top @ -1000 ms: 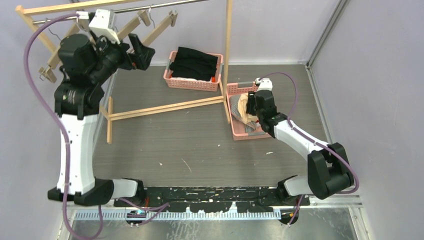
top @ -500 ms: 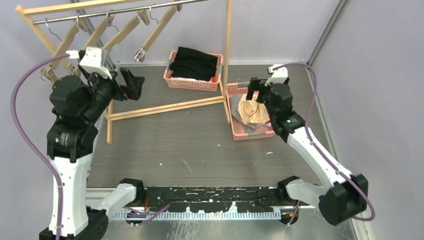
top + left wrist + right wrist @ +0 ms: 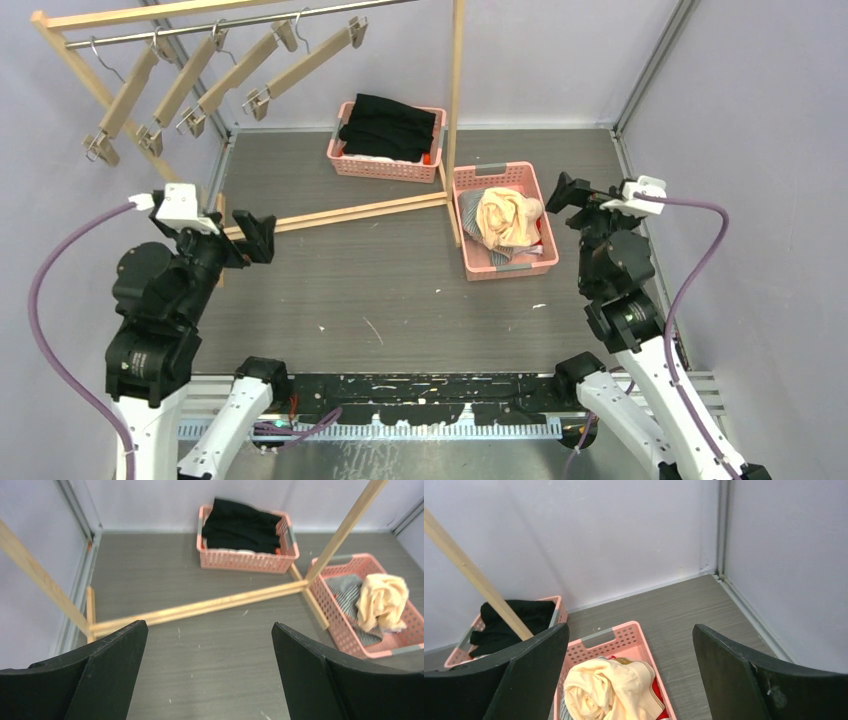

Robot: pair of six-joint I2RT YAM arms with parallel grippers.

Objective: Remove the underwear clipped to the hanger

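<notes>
Beige underwear (image 3: pixel 508 218) now lies in the basket (image 3: pixel 512 268); my right gripper (image 3: pixel 566 192) has dropped it and backed off beside the basket, jaws wide. My left gripper (image 3: pixel 258 232) is empty too. All hangers (image 3: pixel 215 90) bare: likely finished.

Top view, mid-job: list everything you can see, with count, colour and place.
hangers: four, wood with metal clips, on the rack rail, far left, nothing clipped
rack: one, pale wood, far left to centre
far basket: one, pink, by the back wall
black clothes: one stack, black, in the far basket
near basket: one, pink, right of the rack post
beige underwear: one, cream, atop the near basket's pile
grey-striped underwear: one, grey-white, under the beige piece
red underwear: one, red, mostly buried there
table: one, grey wood grain, underneath
left gripper: one, black, open, empty, near left
right gripper: one, black, open, empty, right of the near basket
</notes>
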